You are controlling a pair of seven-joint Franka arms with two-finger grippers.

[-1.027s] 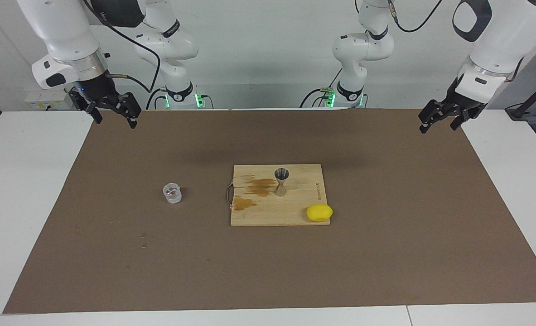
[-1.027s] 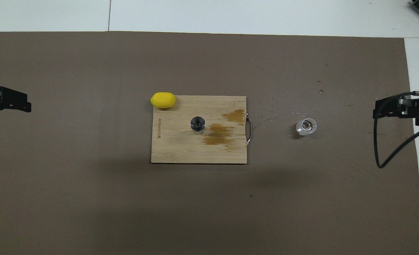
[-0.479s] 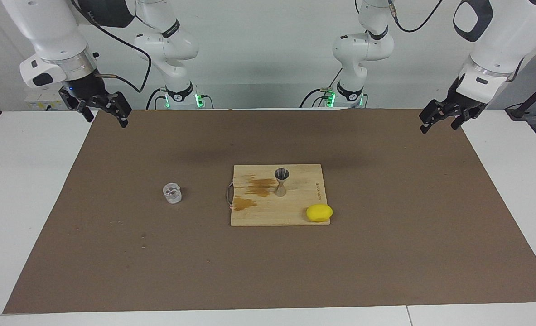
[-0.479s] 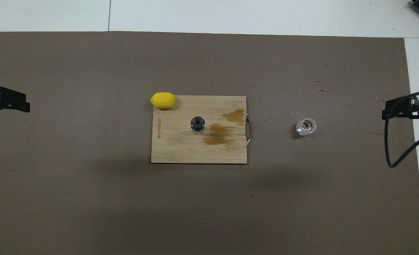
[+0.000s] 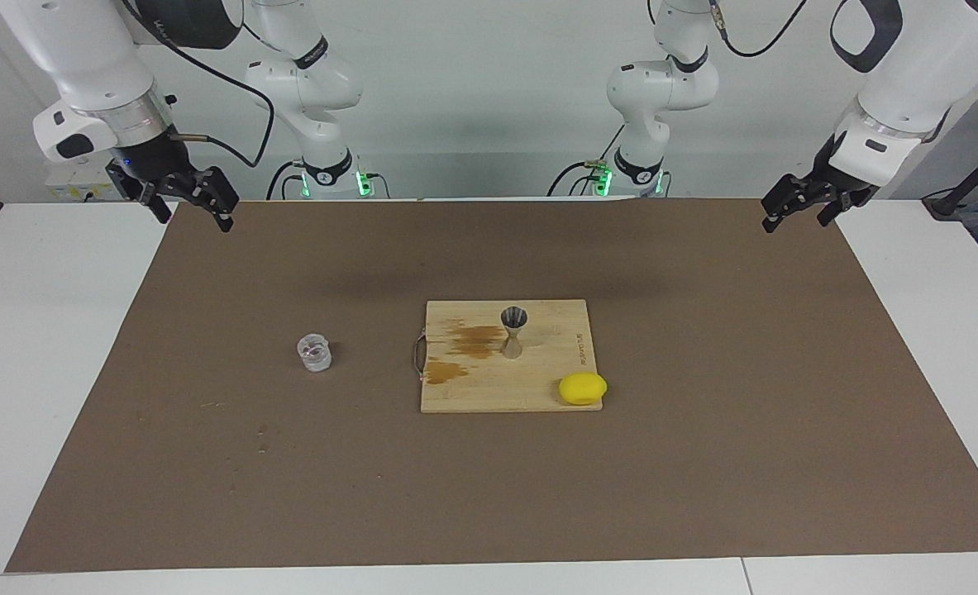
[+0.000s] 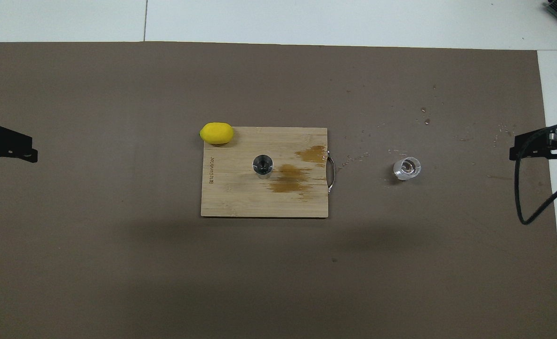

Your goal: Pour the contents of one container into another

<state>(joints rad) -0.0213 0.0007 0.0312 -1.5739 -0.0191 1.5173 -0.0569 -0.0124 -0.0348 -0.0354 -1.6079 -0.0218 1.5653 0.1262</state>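
Both the left gripper at the facing view's upper right and the right gripper at its upper left hang apart and empty, so either pouring is finished or unbegun (brown stains mark the board): the glass tumbler stands left of centre, the jigger mid-frame.

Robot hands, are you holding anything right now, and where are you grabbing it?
Nothing is held. The left gripper and right gripper hang open and empty. The glass tumbler sits on the mat; the jigger stands on the cutting board.
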